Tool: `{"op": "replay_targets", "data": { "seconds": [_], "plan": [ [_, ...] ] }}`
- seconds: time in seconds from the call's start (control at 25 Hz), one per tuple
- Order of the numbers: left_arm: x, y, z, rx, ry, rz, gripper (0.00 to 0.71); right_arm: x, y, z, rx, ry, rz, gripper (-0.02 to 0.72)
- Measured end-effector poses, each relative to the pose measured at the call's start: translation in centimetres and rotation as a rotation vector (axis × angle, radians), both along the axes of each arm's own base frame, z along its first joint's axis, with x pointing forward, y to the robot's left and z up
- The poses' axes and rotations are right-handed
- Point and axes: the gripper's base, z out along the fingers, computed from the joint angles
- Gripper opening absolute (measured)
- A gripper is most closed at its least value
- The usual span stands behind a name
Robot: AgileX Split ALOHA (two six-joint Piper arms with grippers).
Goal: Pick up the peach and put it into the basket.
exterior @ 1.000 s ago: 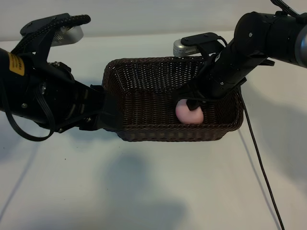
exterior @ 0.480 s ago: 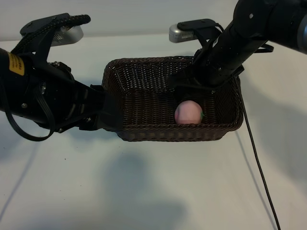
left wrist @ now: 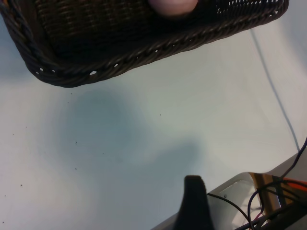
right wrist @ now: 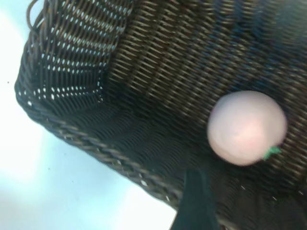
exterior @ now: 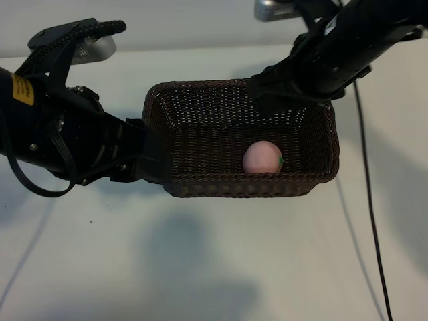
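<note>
Right gripper (exterior: 284,100) fingers spread, empty, above the basket's (exterior: 200,187) far rim. Peach (exterior: 262,158) rests free on the basket floor by the near wall. Left gripper (exterior: 144,157), fingers apart, at the basket's end. Retreat: lift straight, clear the wicker.

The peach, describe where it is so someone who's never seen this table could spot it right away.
Find the dark brown wicker basket in the middle of the white table. Look inside it, on the floor toward its right end, against the near wall. The peach is the only thing in there: a small, round, pale pink fruit with a tiny green mark on one side.
</note>
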Motion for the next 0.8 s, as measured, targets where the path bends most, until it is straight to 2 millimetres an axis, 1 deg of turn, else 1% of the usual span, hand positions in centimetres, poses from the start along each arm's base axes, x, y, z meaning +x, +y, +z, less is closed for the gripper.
{"op": "replay_targets", "data": {
  "seconds": [0.28, 0.44, 0.68, 0.8],
  "plan": [
    [0.0, 0.0, 0.0, 0.000, 0.000, 0.000, 0.538, -2.0, -1.5, 3.4, 0.005, -0.051, -0.015, 0.534],
    [0.0, 0.0, 0.0, 0.000, 0.000, 0.000, 0.538, -2.9, -2.4, 5.0, 0.000, -0.089, -0.043, 0.534],
    [0.0, 0.0, 0.0, 0.000, 0.000, 0.000, 0.538, -4.2, -3.7, 6.6, -0.029, -0.114, -0.074, 0.534],
    [0.0, 0.0, 0.0, 0.000, 0.000, 0.000, 0.538, -4.9, -4.0, 7.0, -0.038, -0.101, -0.069, 0.534]
  ]
}}
